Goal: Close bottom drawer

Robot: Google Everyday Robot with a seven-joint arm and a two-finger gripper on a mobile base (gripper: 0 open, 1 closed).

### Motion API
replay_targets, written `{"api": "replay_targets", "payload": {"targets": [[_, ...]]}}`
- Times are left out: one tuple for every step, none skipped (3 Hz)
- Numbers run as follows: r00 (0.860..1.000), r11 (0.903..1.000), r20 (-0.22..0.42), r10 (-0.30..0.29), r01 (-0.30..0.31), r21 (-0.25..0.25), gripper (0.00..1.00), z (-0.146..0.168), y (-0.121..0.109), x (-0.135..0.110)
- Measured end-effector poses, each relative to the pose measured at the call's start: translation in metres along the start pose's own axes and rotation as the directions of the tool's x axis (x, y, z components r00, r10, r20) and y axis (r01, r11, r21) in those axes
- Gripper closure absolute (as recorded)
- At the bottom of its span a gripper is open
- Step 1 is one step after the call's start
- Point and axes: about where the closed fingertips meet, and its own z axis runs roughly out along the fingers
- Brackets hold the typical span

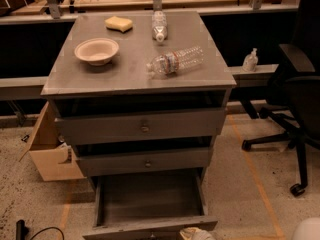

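Bottom drawer [150, 201] stands pulled far out under the middle drawer [147, 162], low at the floor. The hand [196, 233] shows only partly at the lower edge, just at this drawer's front; whether it is spread or pressed together, I cannot tell. On the grey surface [125, 74] rest a paper bowl [96, 50], a yellow sponge [119, 23], a lying bottle [175, 61] and a second bottle [159, 25] further back. A black office chair [295, 99] stands at right, a cardboard box [47, 149] at left.

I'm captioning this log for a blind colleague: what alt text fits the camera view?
The slim bottom drawer of the grey cabinet is pulled far out and empty, with the end effector by its front edge at the frame's bottom. On top sit a beige paper bowl, a yellow sponge and two clear plastic bottles.
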Motion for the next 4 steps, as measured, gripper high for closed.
{"api": "replay_targets", "payload": {"targets": [[1.0,1.0,0.0,0.0,0.0,0.0,1.0,-0.0006,0.0005,0.0006],[1.0,0.9999,0.005,-0.005,0.005,0.009,1.0,0.0032,-0.0025,-0.0024],[1.0,1.0,0.005,-0.004,0.004,0.005,1.0,0.0059,-0.0009,-0.0037],[1.0,1.0,0.005,-0.004,0.004,0.005,1.0,0.0056,-0.0006,-0.0034]]}}
